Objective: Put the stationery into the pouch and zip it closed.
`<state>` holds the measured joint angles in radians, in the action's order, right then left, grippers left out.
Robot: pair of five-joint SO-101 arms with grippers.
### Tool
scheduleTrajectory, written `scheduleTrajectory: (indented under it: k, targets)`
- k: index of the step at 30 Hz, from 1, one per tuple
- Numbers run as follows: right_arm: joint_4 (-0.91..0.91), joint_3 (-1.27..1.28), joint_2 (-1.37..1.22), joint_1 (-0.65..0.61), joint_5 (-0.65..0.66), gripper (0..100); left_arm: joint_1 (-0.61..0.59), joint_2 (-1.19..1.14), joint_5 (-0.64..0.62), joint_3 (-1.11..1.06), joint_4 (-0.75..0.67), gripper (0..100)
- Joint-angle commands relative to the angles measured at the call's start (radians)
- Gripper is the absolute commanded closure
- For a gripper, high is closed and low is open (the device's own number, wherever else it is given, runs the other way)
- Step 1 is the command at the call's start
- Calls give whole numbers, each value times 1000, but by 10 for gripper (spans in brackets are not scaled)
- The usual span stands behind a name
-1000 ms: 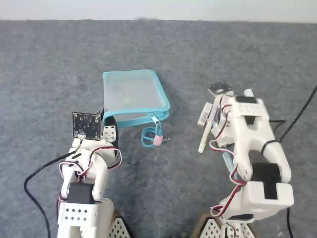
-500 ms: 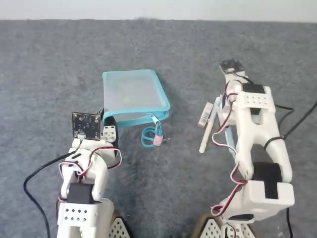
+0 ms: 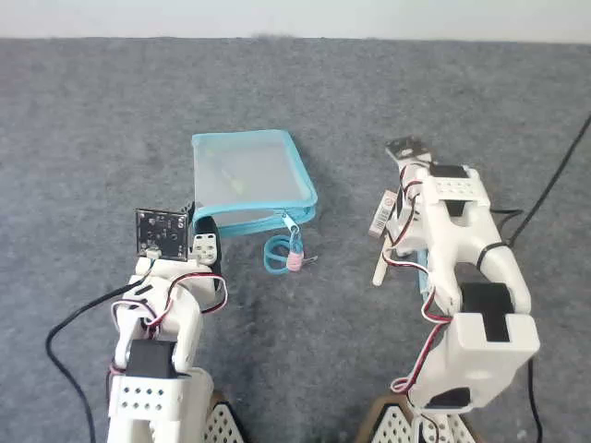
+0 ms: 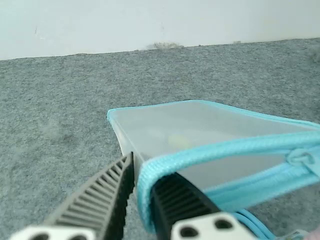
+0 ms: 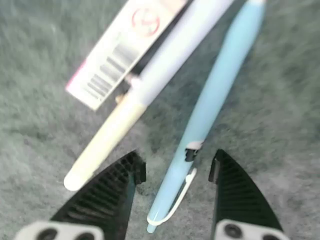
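Pen [image 5: 219,87] lies between the right arm's parted fingers [image 5: 107,192].

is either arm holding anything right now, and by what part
The left end effector grips the pouch by its teal zipper edge. The right end effector is open over the blue pen, holding nothing.
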<state>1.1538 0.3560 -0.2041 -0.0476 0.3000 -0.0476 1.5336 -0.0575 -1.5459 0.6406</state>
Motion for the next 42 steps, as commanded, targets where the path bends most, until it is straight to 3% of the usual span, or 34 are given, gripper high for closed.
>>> scheduleTrajectory:
  k: [1, 6, 11, 15, 26, 29, 32, 37, 42]
  targets:
    - [-7, 3, -8, 48, 18, 800, 3, 0, 11, 22, 3, 989]
    - [-8, 21, -56, 74, 28, 812, 3, 0, 11, 22, 3, 989]
    - [-8, 21, -56, 76, 51, 996, 3, 0, 11, 22, 3, 989]
    - [-5, 21, -15, 79, 48, 991, 3, 0, 11, 22, 3, 989]
    - [249, 21, 544, 38, 48, 991, 3, 0, 11, 21, 0, 989]
    - [338, 21, 710, -67, 52, 991, 5, -2, 9, 21, 0, 989]
    - [446, 14, 812, -248, 57, 991, 5, -2, 9, 21, 0, 989]
    - [636, -112, 820, -484, 123, 991, 5, -5, 9, 19, 0, 989]
    - [641, -150, 762, -604, 132, 991, 5, -5, 9, 19, 0, 989]
